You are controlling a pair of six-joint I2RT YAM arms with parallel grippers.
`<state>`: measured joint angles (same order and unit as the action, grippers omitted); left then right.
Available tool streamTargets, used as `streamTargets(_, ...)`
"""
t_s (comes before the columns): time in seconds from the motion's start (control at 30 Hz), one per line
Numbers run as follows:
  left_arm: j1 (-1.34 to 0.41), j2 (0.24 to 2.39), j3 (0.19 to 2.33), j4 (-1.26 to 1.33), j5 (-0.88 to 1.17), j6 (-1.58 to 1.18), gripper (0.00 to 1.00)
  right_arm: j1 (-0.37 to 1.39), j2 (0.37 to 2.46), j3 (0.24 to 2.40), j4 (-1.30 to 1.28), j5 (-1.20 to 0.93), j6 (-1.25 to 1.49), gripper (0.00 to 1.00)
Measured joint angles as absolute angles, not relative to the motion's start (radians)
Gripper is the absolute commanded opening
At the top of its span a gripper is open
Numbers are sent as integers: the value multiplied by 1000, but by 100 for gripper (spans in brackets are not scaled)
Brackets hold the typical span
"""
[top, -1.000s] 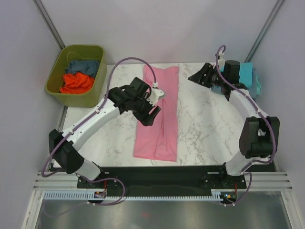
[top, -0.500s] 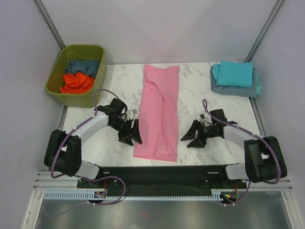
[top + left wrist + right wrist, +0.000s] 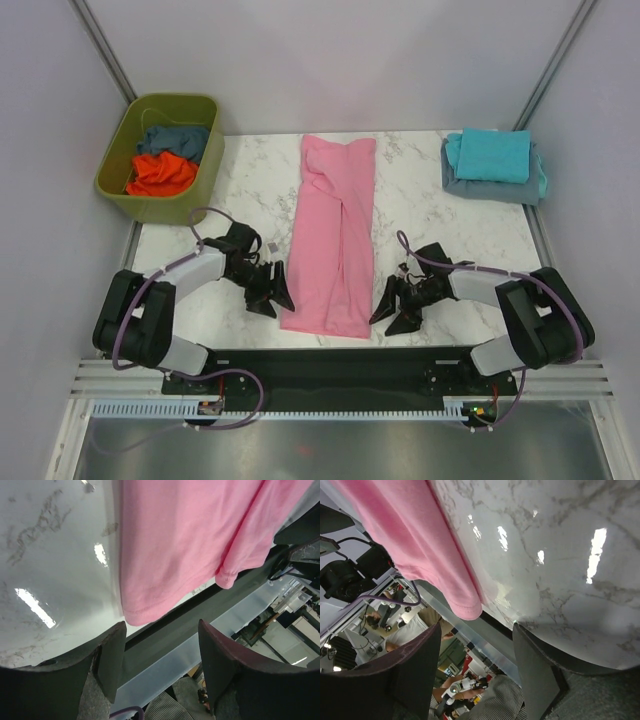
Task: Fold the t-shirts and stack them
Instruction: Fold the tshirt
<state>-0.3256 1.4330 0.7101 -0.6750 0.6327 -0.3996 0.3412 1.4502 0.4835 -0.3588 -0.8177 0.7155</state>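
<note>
A light pink t-shirt (image 3: 335, 240) lies as a long narrow strip down the middle of the marble table, its hem near the front edge. My left gripper (image 3: 272, 293) sits low just left of the hem's near left corner, open and empty. My right gripper (image 3: 392, 312) mirrors it beside the near right corner, also open and empty. The left wrist view shows the pink hem corner (image 3: 190, 540) just beyond my open gripper (image 3: 160, 665). In the right wrist view the other corner (image 3: 420, 540) lies ahead of the open gripper (image 3: 477, 670). A folded turquoise t-shirt (image 3: 490, 155) rests on a slate blue one (image 3: 460, 183) at the back right.
An olive-green tub (image 3: 112, 165) stands on the table's back left corner, holding a crumpled orange t-shirt (image 3: 160, 172) and a slate blue one (image 3: 175, 138). The table's black front edge (image 3: 330, 355) runs just below the pink hem.
Both arms swung down to the shirt's near end: the left from over its middle, the right from the back-right stack. In the last half second each crept closer to a hem corner.
</note>
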Motion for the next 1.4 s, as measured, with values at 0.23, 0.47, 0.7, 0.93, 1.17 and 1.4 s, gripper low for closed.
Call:
streamTargets(0.23,-322,1502,710,-633,604,-406,67,361,1507,488,-314,-829,743,64)
streamTargets(0.47,-322,1546,710,-596,604,-420,65,407,1541,504,-246,-834,777,61)
streamTargets(0.7,-322,1552,709,-587,611,-430,57,430,1561,512,-217,-831,781,56)
streamTargets(0.93,-322,1552,683,-570,623,-432,47,455,1584,519,-171,-830,786,50)
streamTargets(1.17,-326,1552,656,-564,634,-442,32,483,1597,519,-127,-806,791,24)
streamTargets(1.4,-356,1571,656,-534,640,-457,10,489,1596,517,-116,-789,793,0)
